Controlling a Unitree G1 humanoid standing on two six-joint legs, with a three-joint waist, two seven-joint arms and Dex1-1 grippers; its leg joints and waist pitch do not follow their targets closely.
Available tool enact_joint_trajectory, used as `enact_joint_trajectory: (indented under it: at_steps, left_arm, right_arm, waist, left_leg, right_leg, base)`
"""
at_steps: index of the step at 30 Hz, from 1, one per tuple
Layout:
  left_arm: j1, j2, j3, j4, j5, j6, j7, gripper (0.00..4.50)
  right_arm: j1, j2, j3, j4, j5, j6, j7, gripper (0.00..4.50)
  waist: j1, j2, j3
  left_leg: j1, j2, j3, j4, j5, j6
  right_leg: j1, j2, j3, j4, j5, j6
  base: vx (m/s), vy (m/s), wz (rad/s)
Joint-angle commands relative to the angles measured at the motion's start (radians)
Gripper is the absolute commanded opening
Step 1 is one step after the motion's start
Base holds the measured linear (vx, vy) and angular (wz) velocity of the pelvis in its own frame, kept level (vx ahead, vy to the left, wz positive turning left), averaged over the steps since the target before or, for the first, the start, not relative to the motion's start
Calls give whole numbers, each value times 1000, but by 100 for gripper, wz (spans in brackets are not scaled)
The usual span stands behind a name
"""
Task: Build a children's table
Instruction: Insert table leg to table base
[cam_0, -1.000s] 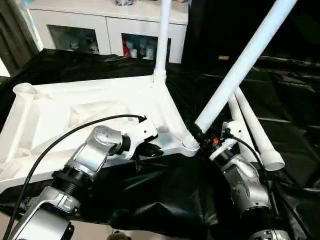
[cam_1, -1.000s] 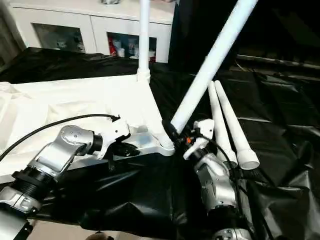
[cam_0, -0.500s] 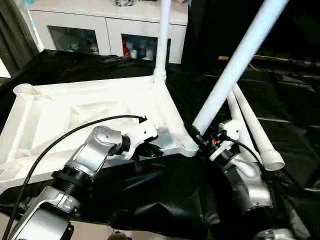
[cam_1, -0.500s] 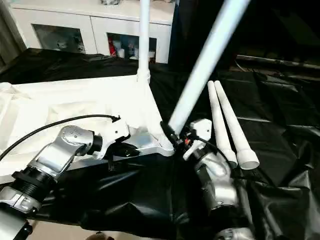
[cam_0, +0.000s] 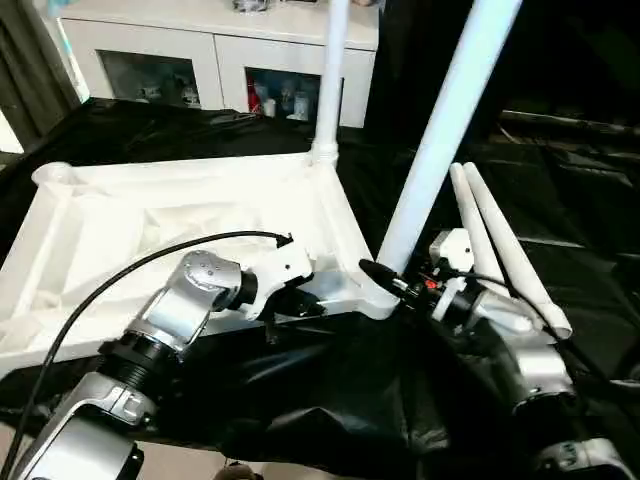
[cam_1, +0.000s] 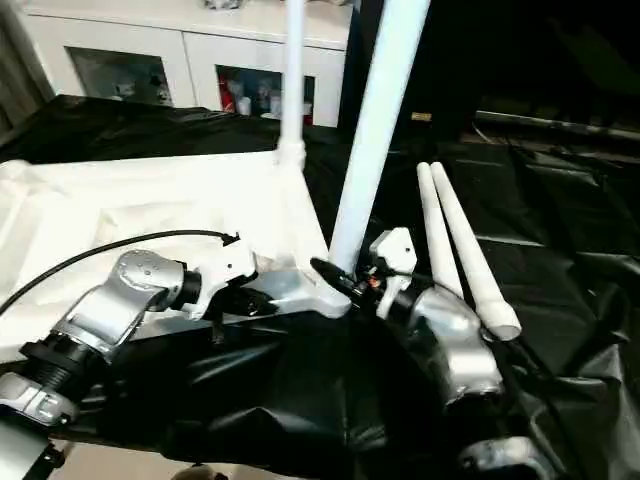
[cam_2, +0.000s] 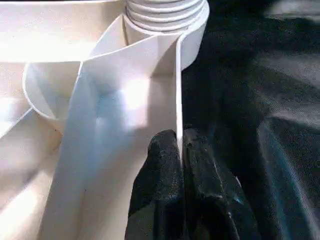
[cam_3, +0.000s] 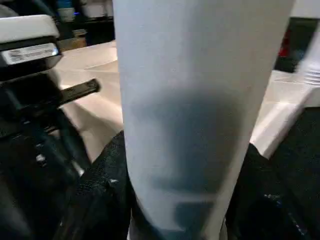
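1. Tabletop (cam_0: 180, 215), white and ribbed, lies underside-up on the black sheet (cam_0: 300, 390), filling the scene's 9 o'clock half in the head views.
2. Step in hand, as I judge it: seating the second leg. The right gripper (cam_0: 392, 280) has its fingers clamped round the held leg (cam_0: 440, 140) near its foot, at the tabletop's near corner socket (cam_0: 372, 297), about 5 o'clock of the top. That leg leans slightly off upright.
3. The left gripper (cam_2: 179, 150) has its fingers pressed together on the tabletop's thin edge wall just beside that socket, steadying the top.
4. Next move calls for bringing the held leg square to the socket and pressing or twisting it home while the left fingers keep the top from sliding.
5. Count: one tabletop; four legs, namely one standing leg (cam_0: 330, 75) in the far corner at 12 o'clock, one held, and two spare legs (cam_0: 500, 245) lying side by side at 3 o'clock.
6. One white cabinet (cam_0: 215, 50) stands behind.
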Motion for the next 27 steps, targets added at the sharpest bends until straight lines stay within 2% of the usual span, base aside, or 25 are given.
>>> enact_joint_trajectory:
  at_steps: [1,4,11,17,21,25,27]
  left_arm:
    - [-33,23,32,-43,-37,-37,-34,0]
    - [-28,40,25,-49,-56,-73,-106,0]
    - [-34,57,17,-24,-46,-111,-143,0]
    - [-31,74,12,-25,-72,-126,-218,0]
    - [-27,84,8,-31,-83,-125,-254,0]
    - [-30,81,12,-14,-71,-138,-246,0]
    - [-38,65,22,9,-57,-130,-195,0]
  right_arm:
    - [47,-33,28,65,-27,82,44,191]
    - [50,-72,70,73,-44,77,131,191]
    - [62,-93,106,77,-83,36,194,191]
    - [67,-104,122,84,-88,27,228,191]
    - [67,-108,124,89,-86,27,238,191]
    - [61,-104,120,101,-86,23,237,191]
    - [52,-87,103,128,-83,19,203,191]
  waist:
    - [3,6,-71]
    - [4,4,-71]
    - [8,3,-69]
    - [10,3,-69]
    - [9,4,-70]
    - [8,0,-70]
    - [9,-1,-69]
  left_leg:
    - [11,29,-9,-73,-261,29]
    - [12,29,-8,-72,-259,29]
    - [14,30,-9,-74,-280,22]
    - [16,31,-10,-77,-306,15]
    - [18,33,-11,-79,-316,8]
    - [19,32,-12,-79,-337,2]
    - [20,32,-11,-79,-339,2]
  right_leg:
    - [48,-83,48,-80,-298,-187]
    - [49,-84,48,-80,-292,-192]
    - [47,-86,48,-83,-324,-185]
    - [45,-87,48,-86,-352,-180]
    - [43,-85,48,-84,-335,-186]
    - [43,-85,47,-85,-348,-185]
    - [42,-86,48,-88,-364,-180]
  base:
    - [0,0,0]
    - [0,0,0]
    - [0,0,0]
    - [0,0,0]
    - [0,0,0]
    - [0,0,0]
    - [0,0,0]
